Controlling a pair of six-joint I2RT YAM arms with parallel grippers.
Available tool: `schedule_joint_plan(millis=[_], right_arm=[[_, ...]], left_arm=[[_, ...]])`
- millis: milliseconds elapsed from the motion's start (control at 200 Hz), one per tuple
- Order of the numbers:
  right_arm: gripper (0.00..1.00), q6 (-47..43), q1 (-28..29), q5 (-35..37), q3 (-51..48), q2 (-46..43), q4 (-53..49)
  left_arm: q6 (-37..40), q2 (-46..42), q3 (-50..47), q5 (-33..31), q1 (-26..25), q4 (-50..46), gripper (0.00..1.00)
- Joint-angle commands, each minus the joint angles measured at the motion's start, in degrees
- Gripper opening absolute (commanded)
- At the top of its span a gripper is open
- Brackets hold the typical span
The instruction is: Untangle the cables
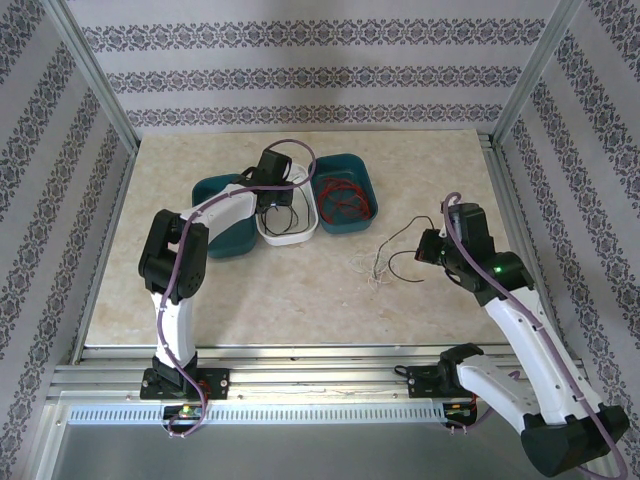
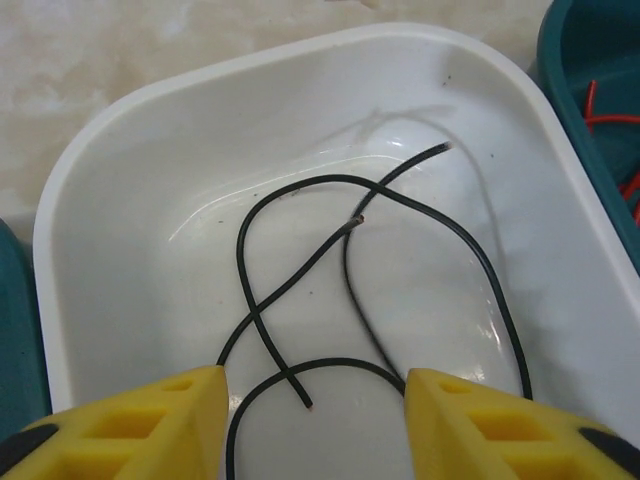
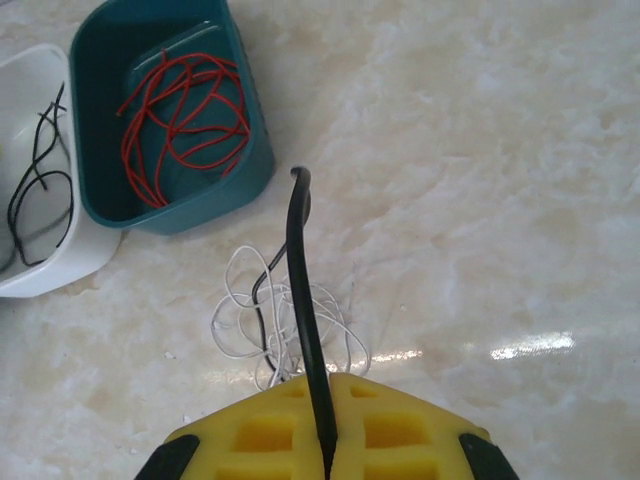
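cables [image 1: 378, 263] sort by colour: left gripper [image 2: 315, 405] spread above black ones [image 2: 330, 179] in white tray [image 2: 150, 150]; right gripper [image 3: 325, 395] pinches a black cable [image 3: 298, 260], probably freeing it from whitish tangle [image 3: 270, 335].

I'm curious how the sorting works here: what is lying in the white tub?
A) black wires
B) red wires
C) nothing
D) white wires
A: thin black wires lie looped on the floor of the white tub, while the red wires sit in the teal tub beside it.

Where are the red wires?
The red wires lie coiled inside the teal bin at the far middle of the table in the top view, right beside the white tub on its right.
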Motion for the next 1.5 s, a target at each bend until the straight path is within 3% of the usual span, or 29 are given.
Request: schedule_joint_plan(millis=[0, 215, 375, 570, 720, 984, 1214, 1499], right_arm=[[0.00, -3.28, 1.23, 2.57, 3.10, -1.66, 0.43], [0.00, -6.03, 3.19, 2.92, 3.39, -4.20, 5.58], [0.00, -7.67, 3.88, 2.07, 2.92, -5.54, 9.72], [0.00, -10.66, 4.89, 0.98, 2.13, -6.66, 14.02], [0.00, -11.24, 5.34, -2.12, 0.82, -8.41, 16.63], [0.00, -10.98, 5.91, -4.69, 0.29, -9.66, 16.30], [0.00, -10.54, 6.40, -6.96, -0.33, -9.41, 17.39], [0.00, -10.27, 7.85, -9.00, -0.54, -6.98, 18.80]], left_arm=[[-0.96, -4.38, -0.10, 0.26, 0.54, -1.82, 0.57], [-1.82, -12.25, -3.10, 2.45, 0.45, -0.85, 0.70], [-2.05, -19.07, -6.23, 8.28, 0.02, 2.18, 0.72], [-1.04, -26.07, -11.91, 24.64, -2.69, 14.10, 0.72], [2.81, -26.62, -14.54, 36.39, -7.96, 24.43, 0.70], [10.21, -19.41, -6.04, 40.41, -16.95, 21.66, 0.71], [10.85, -15.02, -0.54, 43.37, -19.96, 19.38, 0.71], [10.88, -13.38, 1.15, 40.37, -20.78, 21.22, 0.68]])
